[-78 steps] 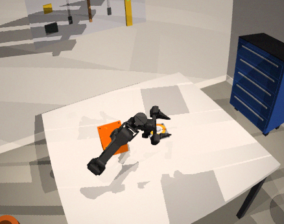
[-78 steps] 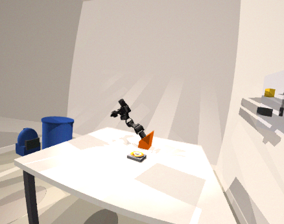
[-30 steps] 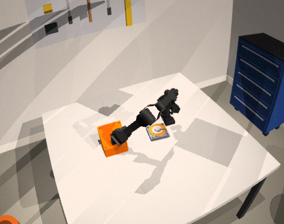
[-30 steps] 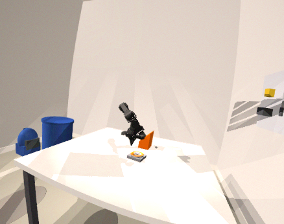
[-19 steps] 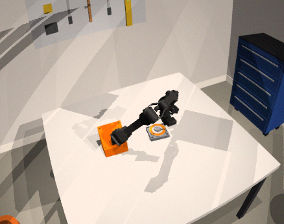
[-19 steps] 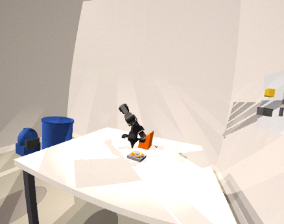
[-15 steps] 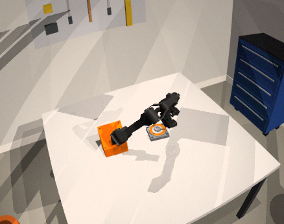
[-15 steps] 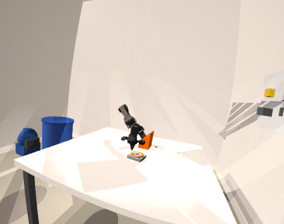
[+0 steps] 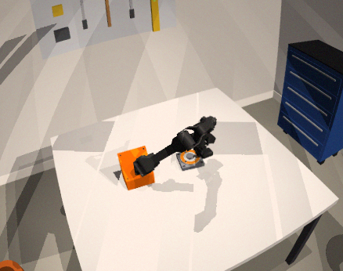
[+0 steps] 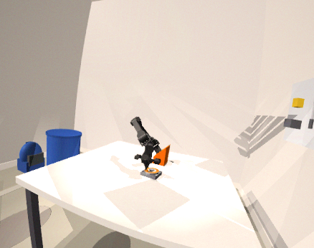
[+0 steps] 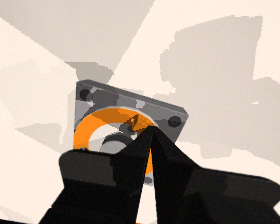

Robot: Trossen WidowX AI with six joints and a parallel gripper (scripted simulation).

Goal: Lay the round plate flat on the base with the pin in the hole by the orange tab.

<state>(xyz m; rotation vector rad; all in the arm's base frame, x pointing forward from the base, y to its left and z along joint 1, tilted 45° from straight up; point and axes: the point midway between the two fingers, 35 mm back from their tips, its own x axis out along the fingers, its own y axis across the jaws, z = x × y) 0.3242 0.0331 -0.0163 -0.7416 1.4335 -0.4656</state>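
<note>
The round plate, an orange ring around a pale middle (image 9: pixel 182 159) (image 11: pixel 83 134), sits around the post (image 11: pixel 113 146) on the square grey base (image 9: pixel 187 168) (image 10: pixel 146 175) (image 11: pixel 158 113). My gripper (image 10: pixel 146 168) (image 11: pixel 152 129) is shut and empty. Its tips are low over the plate's edge in the wrist view, beside a small raised orange piece (image 11: pixel 135 123) that may be the tab. Whether the tips touch the plate cannot be told. The fingers hide the plate's near right part. The pin and the tab's hole cannot be made out surely, nor whether the plate is tilted.
An orange block (image 9: pixel 135 178) (image 10: pixel 165 158) stands beside the base, under the arm's rear part in the top view. All stand on the white table (image 9: pixel 242 219) (image 10: pixel 89 201). A blue drawer cabinet (image 9: pixel 305 106) stands beyond the table.
</note>
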